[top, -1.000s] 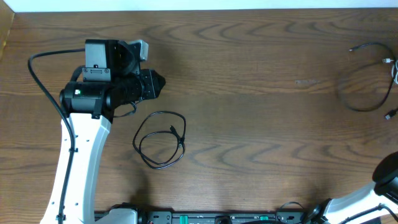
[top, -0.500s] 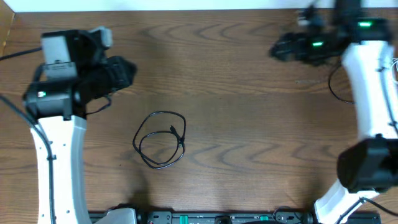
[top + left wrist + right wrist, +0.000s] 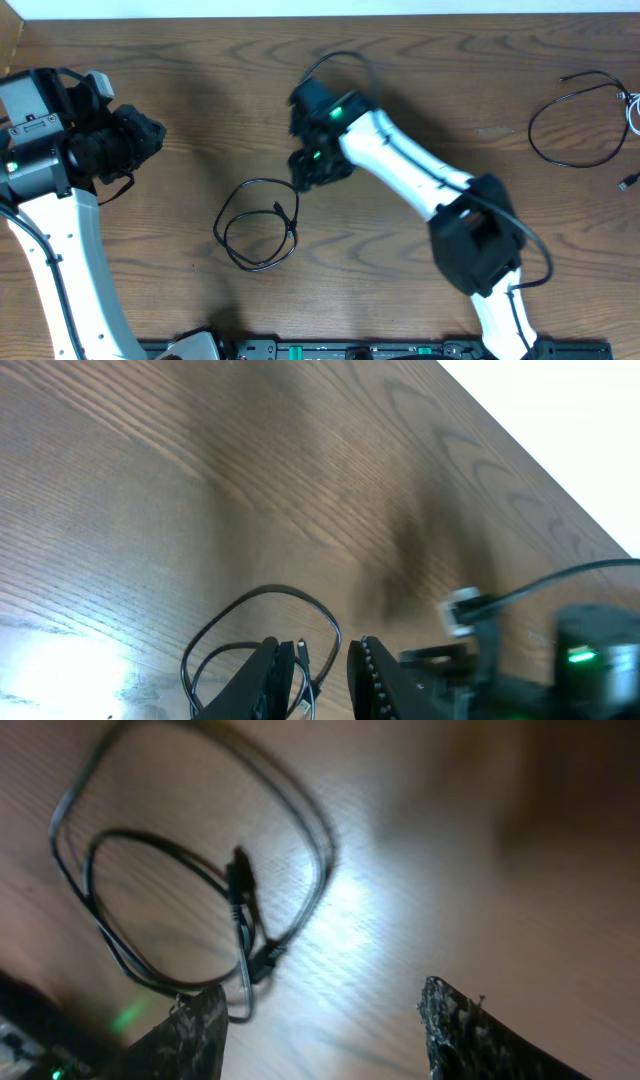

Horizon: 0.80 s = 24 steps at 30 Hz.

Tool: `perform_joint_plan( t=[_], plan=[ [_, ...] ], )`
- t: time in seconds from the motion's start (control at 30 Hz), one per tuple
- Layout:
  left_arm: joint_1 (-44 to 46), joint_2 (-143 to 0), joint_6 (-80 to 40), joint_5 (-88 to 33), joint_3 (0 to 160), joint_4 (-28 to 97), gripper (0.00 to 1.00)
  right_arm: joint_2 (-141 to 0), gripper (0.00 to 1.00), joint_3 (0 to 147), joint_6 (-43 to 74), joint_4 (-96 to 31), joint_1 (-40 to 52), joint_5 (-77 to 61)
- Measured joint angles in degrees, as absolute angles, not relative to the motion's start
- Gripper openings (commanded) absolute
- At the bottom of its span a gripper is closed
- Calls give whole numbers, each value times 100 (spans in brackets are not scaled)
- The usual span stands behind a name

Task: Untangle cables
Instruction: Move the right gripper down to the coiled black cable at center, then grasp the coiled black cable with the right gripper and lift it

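Looking down from overhead, I see the wooden table with my right arm stretched across to its middle and my left arm off at the left edge. One black cable lies in a loose coil mid-table, just below the right gripper, whose fingers are about half open and closing around nothing yet. The left gripper is parted only narrowly and is empty. Another black cable loops at far right, beside a white cable at the edge.

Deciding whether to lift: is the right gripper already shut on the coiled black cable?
No; the right gripper is about half open and still closing, and the coiled black cable lies free on the table.
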State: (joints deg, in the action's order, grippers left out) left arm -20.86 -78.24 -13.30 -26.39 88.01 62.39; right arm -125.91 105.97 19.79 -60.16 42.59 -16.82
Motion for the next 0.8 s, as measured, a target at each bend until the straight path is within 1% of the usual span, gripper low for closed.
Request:
perform_joint_plan(
  t=[0.13, 0.23, 0.5, 0.57, 0.63, 0.7, 0.8],
  plan=[
    [-2091, -7824, -1330, -2639, 8801, 6243, 24, -12794, 54, 10593, 2504, -5916, 4772, -1238],
    [-2091, -7824, -1330, -2641, 8801, 6246, 24, -12884, 54, 10593, 2814, -5878, 5046, -965],
    [-2091, -7824, -1330, -2639, 8801, 6267, 24, -13316, 52, 10595, 3216, -5669, 5345, -709],
    [-2091, -7824, -1330, -2641, 8801, 6285, 24, -13314, 49, 10602, 3253, -5647, 5378, -666],
    [-2091, -7824, -1330, -2641, 8801, 6296, 24, -13314, 41, 10602, 3286, -5629, 5400, -648],
    [-2091, -7824, -1330, -2641, 8801, 6302, 24, -13314, 40, 10602, 3323, -5638, 5424, -517],
    [-2091, -7824, -1330, -2641, 8801, 6313, 24, -13329, 39, 10602, 3334, -5714, 5594, 38]
  ],
)
